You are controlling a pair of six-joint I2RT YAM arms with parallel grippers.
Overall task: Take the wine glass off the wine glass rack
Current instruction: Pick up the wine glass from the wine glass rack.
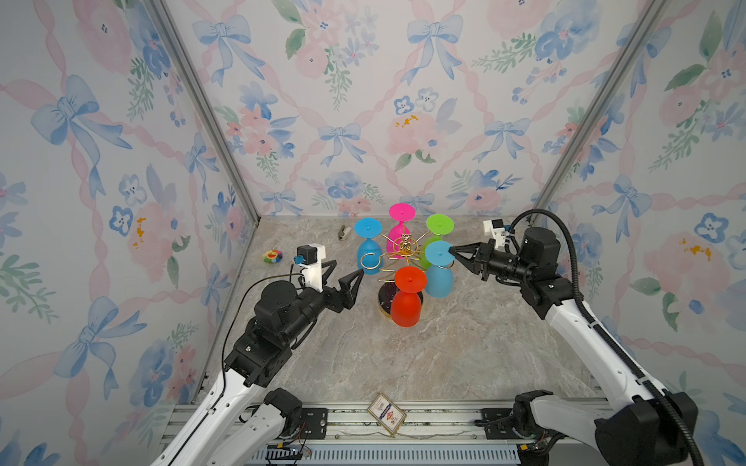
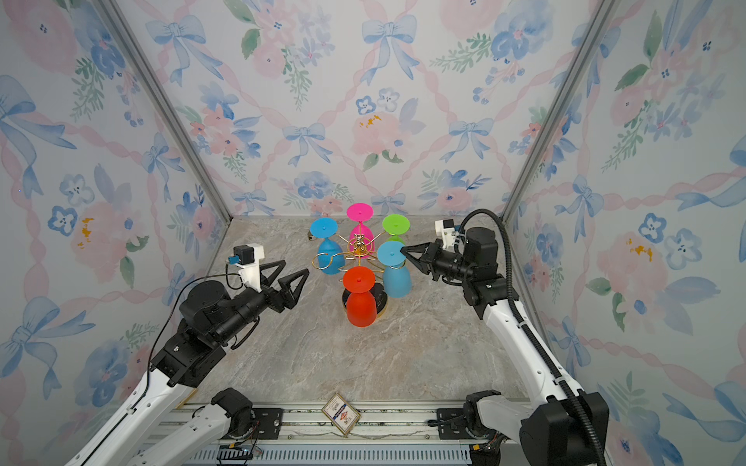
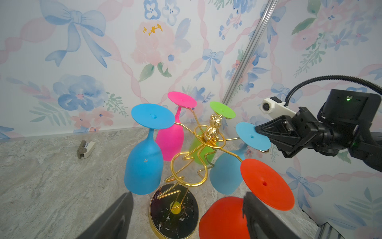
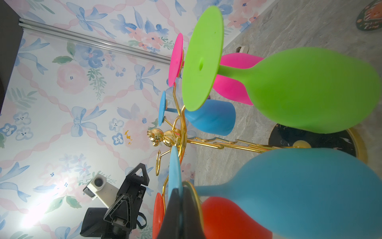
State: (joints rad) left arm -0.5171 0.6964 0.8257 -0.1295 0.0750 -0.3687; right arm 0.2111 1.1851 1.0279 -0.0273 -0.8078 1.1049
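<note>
Seen from above, a gold wire wine glass rack (image 1: 405, 247), with looped arms around a small gold bear and a round black marble-look base rimmed in gold, stands toward the back of a grey marble-look table (image 1: 464, 355). Five matte, opaque glasses hang upside down from its arms. Take the bear as the clock's centre and the back wall as 12. A pink wine glass (image 1: 402, 212) hangs at 12, a green wine glass (image 1: 440, 224) at 2, a matte light-blue wine glass (image 1: 440, 280) between 3 and 4, a red wine glass (image 1: 407, 308) at 6 and a deeper blue wine glass (image 1: 368, 246) at 10. A bare gold loop (image 1: 369, 261) juts out at 8. My right gripper (image 1: 453, 250) reaches in from 3 o'clock, its fingers pinched on the edge of the light-blue glass's round foot. That glass hangs on the rack, its stem through its loop. My left gripper (image 1: 348, 267) hovers at 8 o'clock with its fingers wide apart, one tip just beside the bare loop. I cannot tell whether they touch.
</note>
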